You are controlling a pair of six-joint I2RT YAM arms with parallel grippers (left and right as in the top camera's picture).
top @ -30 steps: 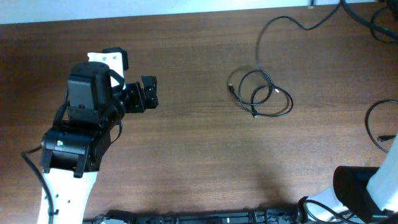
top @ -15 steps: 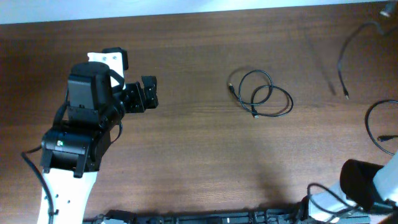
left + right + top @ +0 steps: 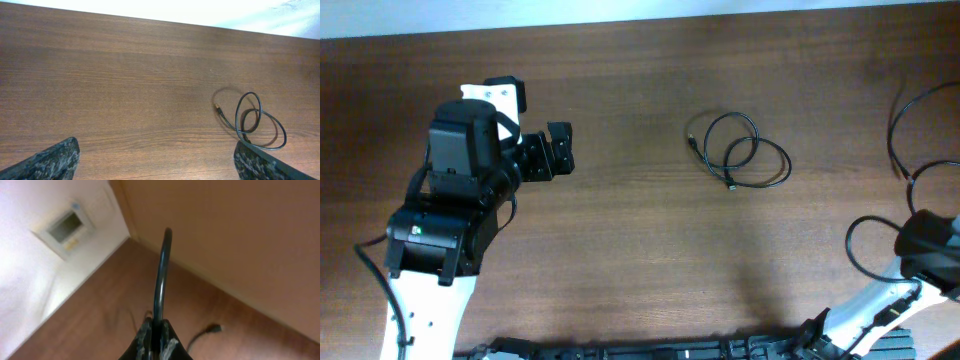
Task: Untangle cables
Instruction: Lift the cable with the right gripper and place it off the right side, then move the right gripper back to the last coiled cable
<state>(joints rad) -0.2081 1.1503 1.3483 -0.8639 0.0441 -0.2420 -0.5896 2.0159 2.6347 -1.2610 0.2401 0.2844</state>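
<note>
Here, closest to the right wrist camera, we see the right gripper (image 3: 156,332) pinched together on the held cable (image 3: 160,275). The cable rises out of it nearly straight up that view with a slight bow. Just past it a small plug (image 3: 212,328) on a short run of cord lies over the wood (whether it belongs to the same cord we cannot tell). From overhead, the left gripper (image 3: 566,150) stands spread apart with nothing between. Its fingers (image 3: 52,160) sit in the two bottom corners of the left wrist view. Well to its right, out in the middle of the table (image 3: 640,260), lies the coiled cable (image 3: 742,146). It forms two overlapping loops whose long axis runs from upper left to lower right, and one plug end pokes out to the left. The table is dark brown wood grain. Beyond its edge we see a tan panel (image 3: 240,240) and a white wall (image 3: 30,280) carrying a small rectangular plate (image 3: 65,227).
</note>
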